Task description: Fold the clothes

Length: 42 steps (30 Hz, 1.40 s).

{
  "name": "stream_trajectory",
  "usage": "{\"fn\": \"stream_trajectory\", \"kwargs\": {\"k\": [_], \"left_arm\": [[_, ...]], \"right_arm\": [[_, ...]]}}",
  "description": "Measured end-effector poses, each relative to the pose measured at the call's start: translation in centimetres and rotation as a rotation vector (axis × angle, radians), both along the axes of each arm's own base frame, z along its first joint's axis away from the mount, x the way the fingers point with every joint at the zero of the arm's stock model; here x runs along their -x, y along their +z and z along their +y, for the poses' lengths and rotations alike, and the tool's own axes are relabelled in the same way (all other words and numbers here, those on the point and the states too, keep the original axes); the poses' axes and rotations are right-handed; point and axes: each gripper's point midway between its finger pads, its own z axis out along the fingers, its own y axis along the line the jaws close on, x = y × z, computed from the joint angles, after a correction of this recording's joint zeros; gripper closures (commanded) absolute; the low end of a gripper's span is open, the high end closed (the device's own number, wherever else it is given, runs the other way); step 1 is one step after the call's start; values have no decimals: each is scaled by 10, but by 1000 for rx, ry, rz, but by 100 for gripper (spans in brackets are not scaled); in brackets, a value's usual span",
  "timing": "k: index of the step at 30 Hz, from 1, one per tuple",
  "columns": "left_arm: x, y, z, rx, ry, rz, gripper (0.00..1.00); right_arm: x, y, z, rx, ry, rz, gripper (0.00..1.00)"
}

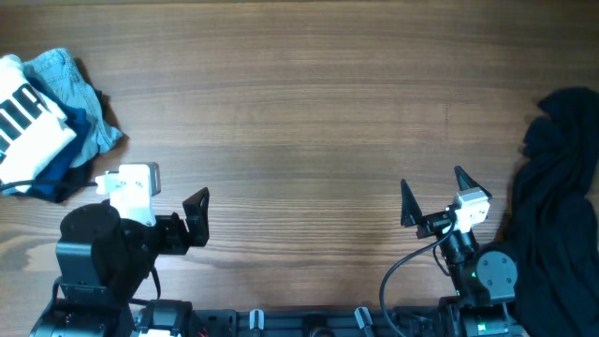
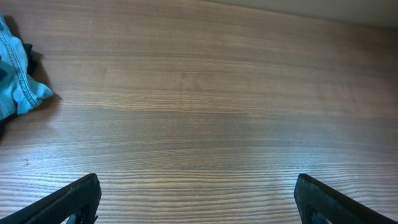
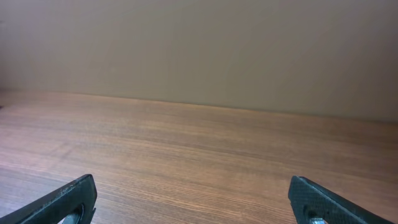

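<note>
an overhead view showed a wide brown wood-grain table [image 1: 299, 94] with two robot arms at its near edge. the clothes lay in two separate heaps at opposite ends of the table. at the far left edge sat a crumpled pile: a white fabric shirt with short black bar marks [image 1: 26, 117] lay on top, a rumpled light-blue garment [image 1: 67, 75] spread behind and beside it, and a dark navy garment [image 1: 77, 126] showed underneath. at the right edge a large black fabric garment [image 1: 562, 206] lay bunched up, reaching down to the near side. the left gripper [image 1: 198, 218], black and two-fingered, sat near the left pile without touching it, its fingers released and spread wide, grasping nothing. the right gripper [image 1: 431, 183] sat just left of the black garment, apart from it, its fingers likewise spread wide and empty. each wrist view showed two black fingertips in the lower corners with wood grain between them; the left wrist view also caught the light-blue cloth at its left edge.
</note>
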Motion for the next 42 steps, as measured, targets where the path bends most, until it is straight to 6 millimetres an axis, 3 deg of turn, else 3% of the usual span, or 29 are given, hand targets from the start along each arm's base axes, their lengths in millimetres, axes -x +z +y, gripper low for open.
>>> {"fn": "stream_trajectory", "kwargs": {"k": [29,32,38,42], "left_arm": [[4,-2,2,-3,7,0,0],[5,-8,11,-2,53,-102,0],[-29,-55,20,4,96,-397,0],[-45,-63,20,14,96,-646,0]], "right_arm": [[0,0,0,-15,2,3,0],[0,1,0,-15,2,1,0],[0,1,0,-15,2,1,0],[0,1,0,-15,2,1,1]]}}
